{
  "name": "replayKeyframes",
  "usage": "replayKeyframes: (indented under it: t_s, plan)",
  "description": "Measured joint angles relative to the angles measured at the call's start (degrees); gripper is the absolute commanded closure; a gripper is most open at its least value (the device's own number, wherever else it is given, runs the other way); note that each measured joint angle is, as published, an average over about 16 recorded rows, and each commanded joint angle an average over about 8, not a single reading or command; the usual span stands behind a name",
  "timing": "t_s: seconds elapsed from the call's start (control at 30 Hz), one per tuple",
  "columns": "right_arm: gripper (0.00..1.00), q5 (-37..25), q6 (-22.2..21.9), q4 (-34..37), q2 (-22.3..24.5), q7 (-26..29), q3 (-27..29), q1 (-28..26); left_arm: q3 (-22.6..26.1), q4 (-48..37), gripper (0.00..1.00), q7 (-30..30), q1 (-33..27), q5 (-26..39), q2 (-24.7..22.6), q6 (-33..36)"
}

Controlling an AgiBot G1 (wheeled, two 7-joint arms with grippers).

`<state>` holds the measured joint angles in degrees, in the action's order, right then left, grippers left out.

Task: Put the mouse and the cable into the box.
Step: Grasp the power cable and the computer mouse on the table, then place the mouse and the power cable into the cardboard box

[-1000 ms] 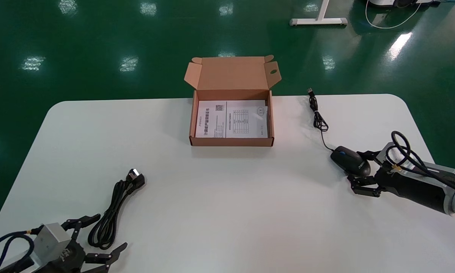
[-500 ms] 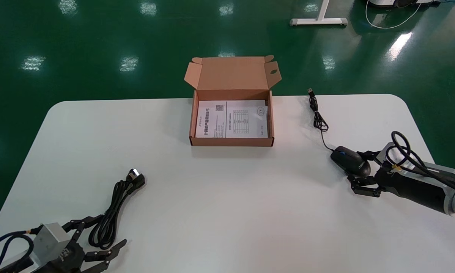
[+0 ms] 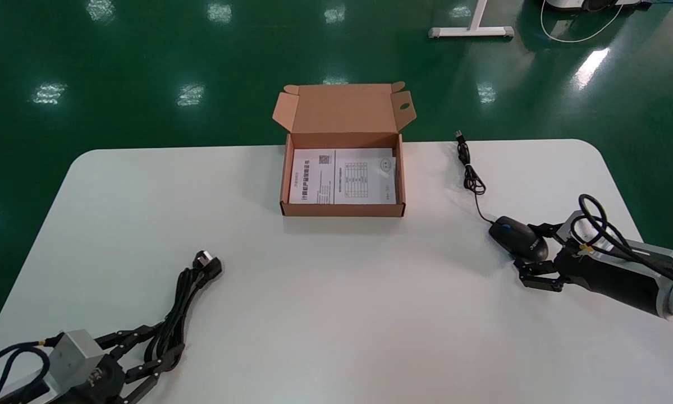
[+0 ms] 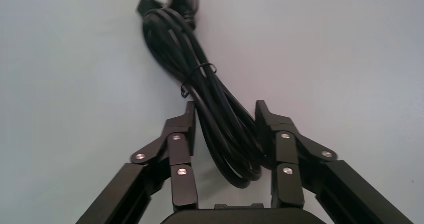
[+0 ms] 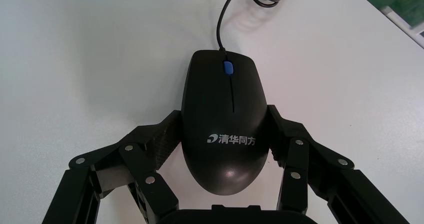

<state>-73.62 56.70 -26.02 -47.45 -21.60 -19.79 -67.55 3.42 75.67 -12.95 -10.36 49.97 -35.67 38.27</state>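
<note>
The mouse lies on the worktop to the right of the open box, well apart from it. My right hand clasps its sides, fingers closed against it. The coiled cable lies near the left corner, my left hand narrowed around its looped end, both fingers still closing on the bundle.

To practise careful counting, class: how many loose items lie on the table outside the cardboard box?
2. The cable lies near-left, between the left tool's closing fingers; the mouse sits at the right, gripped by the right tool. Nothing appears hidden.
</note>
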Motion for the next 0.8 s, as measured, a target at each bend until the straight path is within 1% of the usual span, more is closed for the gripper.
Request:
replayKeyframes:
  t_s: [0.17,0.33,0.57,0.8]
  plan:
    - [1.00,0.14,-0.22,-0.11,0.01,-0.06,0.15,-0.13,-0.09,0.30,1.00,-0.11,-0.91,-0.33,-0.54,0.13]
    - [1.00,0.73,-1.24,-0.62,-0.03,-0.19,0.77,-0.68,-0.22,0.65,1.00,-0.96,-3.82,-0.47,-1.88,0.00]
    - [1.00,2.12,-4.10,-2.15,-0.07,-0.46,2.41,-2.60,-0.24,1.02,1.00,-3.68,-11.24,0.36,-5.07,-1.27]
    - [1.00,3.71,-7.32,-4.11,-0.30,-1.38,4.45,-6.23,0.28,0.73,1.00,-7.93,-19.63,2.65,-8.60,-2.86]
